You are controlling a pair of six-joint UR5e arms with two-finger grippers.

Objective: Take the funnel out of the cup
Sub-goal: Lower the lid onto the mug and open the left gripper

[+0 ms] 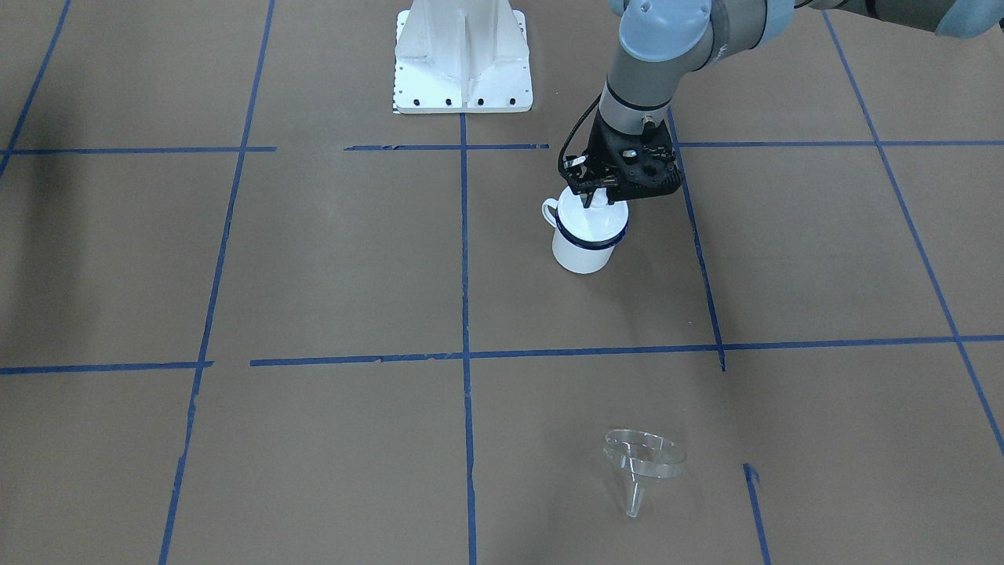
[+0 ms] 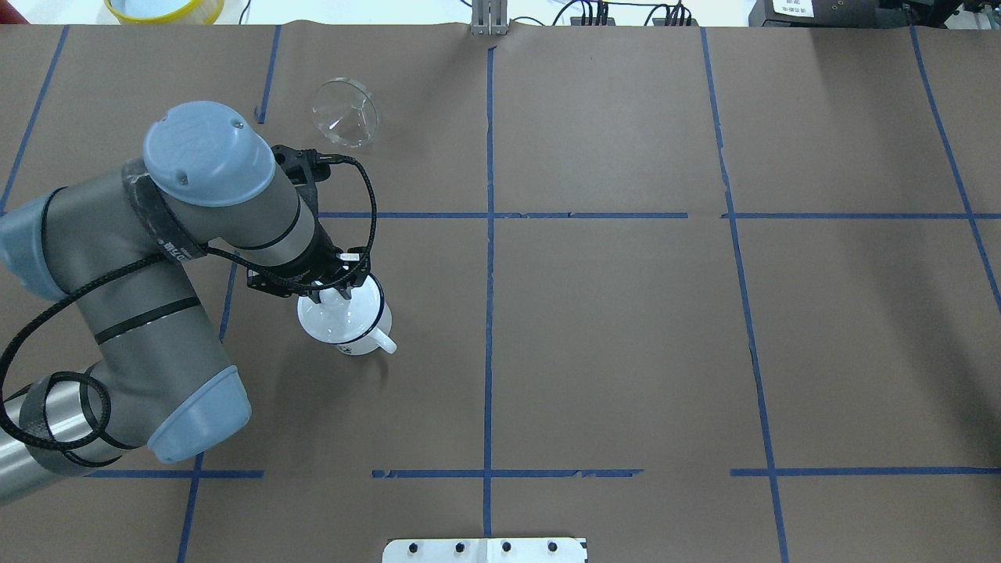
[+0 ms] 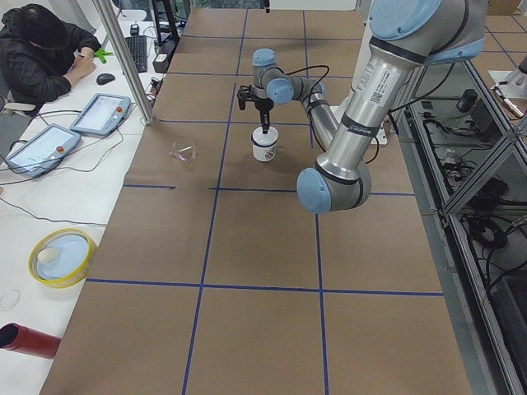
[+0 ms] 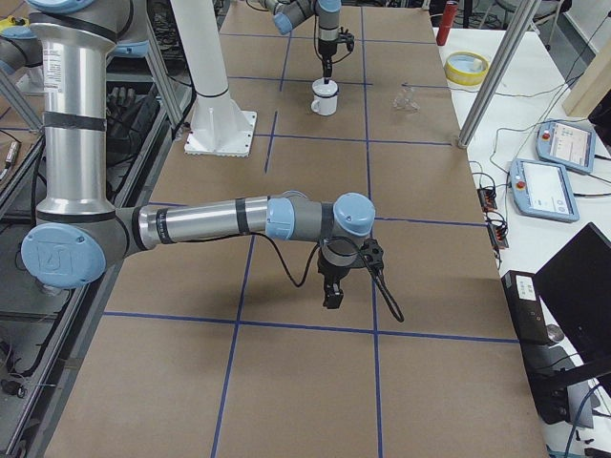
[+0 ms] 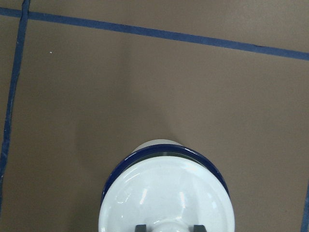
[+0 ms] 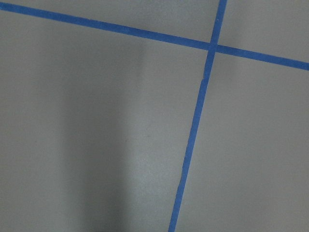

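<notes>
1. Table [image 2: 626, 352]: was covered in brown paper with a blue tape grid.
2. White domed lid [image 5: 166, 193]: looked glossy.
3. Yellow-rimmed dish [image 3: 62, 257]: sat on the side bench, holding possibly a sponge.
4. Red cylinder [image 3: 29, 340]: lay near the dish.
5. Tablet [image 3: 100, 113]: lay before a seated person [image 3: 41, 58].

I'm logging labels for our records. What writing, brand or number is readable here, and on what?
None reads clearly.
Left arm: printed strip on its grey tube, too small to read.
White label on the dark box past the table: blurred.
</notes>
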